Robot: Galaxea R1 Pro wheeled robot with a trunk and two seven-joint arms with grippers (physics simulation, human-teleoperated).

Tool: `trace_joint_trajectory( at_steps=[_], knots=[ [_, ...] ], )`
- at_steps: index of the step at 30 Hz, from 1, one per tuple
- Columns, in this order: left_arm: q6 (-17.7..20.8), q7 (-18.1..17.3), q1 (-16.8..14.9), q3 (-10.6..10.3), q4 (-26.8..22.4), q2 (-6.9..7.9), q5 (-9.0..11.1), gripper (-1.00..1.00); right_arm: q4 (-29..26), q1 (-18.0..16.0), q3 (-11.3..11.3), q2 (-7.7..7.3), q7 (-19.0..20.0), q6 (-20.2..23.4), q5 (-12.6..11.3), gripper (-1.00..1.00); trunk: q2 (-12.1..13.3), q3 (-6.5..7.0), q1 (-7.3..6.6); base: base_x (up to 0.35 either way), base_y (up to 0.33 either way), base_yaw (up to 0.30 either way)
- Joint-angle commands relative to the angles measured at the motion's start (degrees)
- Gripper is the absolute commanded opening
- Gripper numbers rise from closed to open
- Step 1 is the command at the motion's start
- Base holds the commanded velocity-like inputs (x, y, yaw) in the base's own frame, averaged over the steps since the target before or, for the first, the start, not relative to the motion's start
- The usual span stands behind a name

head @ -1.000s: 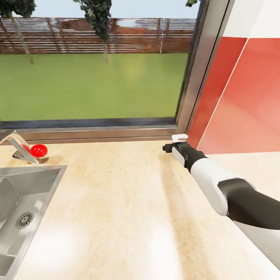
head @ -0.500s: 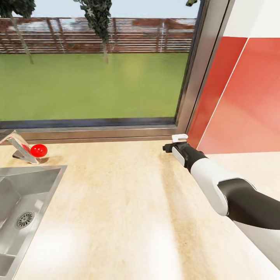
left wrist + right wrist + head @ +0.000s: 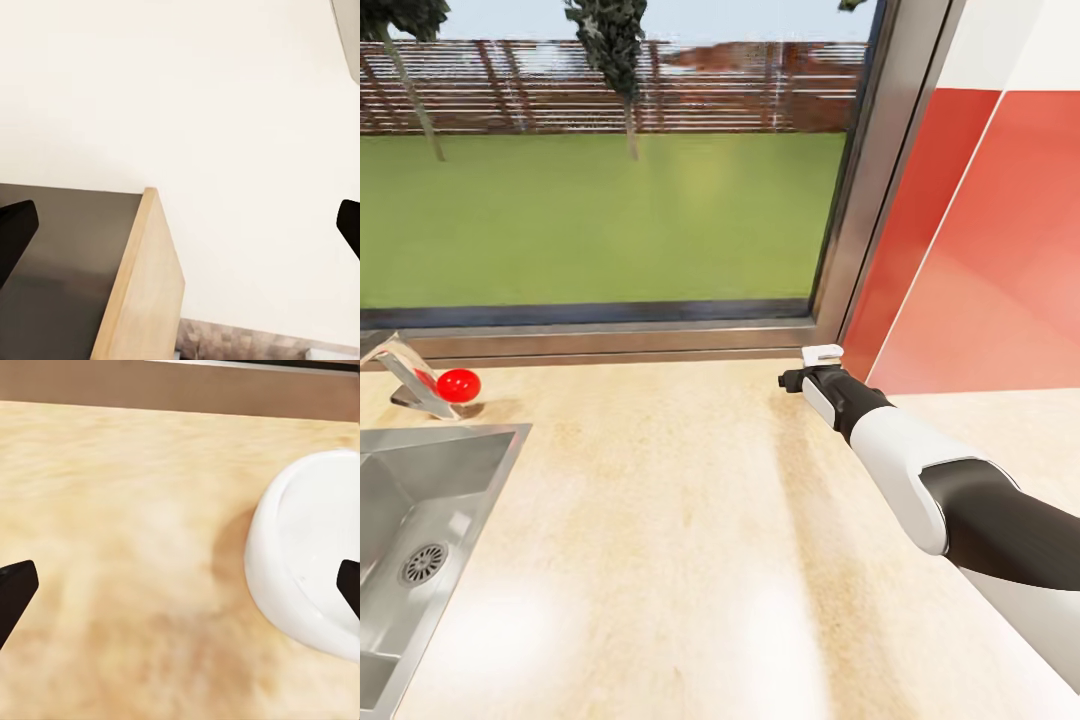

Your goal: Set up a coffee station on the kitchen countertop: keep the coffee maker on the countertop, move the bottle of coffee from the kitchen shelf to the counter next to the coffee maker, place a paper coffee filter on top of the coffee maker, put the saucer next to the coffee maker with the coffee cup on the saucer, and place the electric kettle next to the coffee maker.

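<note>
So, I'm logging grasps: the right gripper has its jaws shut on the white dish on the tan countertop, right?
Not quite. The right gripper has its jaws wide open, not shut on the white dish. The right wrist view shows the dish resting free on the tan countertop, near one fingertip.

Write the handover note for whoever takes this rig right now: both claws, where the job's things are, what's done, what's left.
Right claw: open and empty, reaching over the tan countertop near the window corner. A white rounded object sits on the counter beside one fingertip; it may be the cup or the saucer, I cannot tell which.
Left claw: open and empty, looking past a wooden panel edge at a pale wall.
Also in the head view: a steel sink and a tap with a red knob.
Done: nothing I can confirm.
Left: find the coffee maker, bottle, filter and kettle, then do all placements.
</note>
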Motion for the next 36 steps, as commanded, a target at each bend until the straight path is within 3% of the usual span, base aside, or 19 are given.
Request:
trace_joint_trajectory(
  at_steps=[1, 36],
  knots=[
    [-0.1, 0.1, 0.0, 0.5, -0.1, -0.01, -0.6, 1.0, -0.1, 0.0, 0.5, -0.01, -0.3, 0.3, -0.5, 1.0, -0.1, -0.13, 0.03, 0.0, 0.0, 0.0],
    [-0.2, 0.1, 0.0, 0.5, 0.0, -0.01, -0.6, 1.0, 0.0, 0.0, 0.5, -0.01, -0.3, 0.3, -0.5, 1.0, -0.1, -0.5, 0.03, 0.0, 0.0, -0.016]
  ],
)
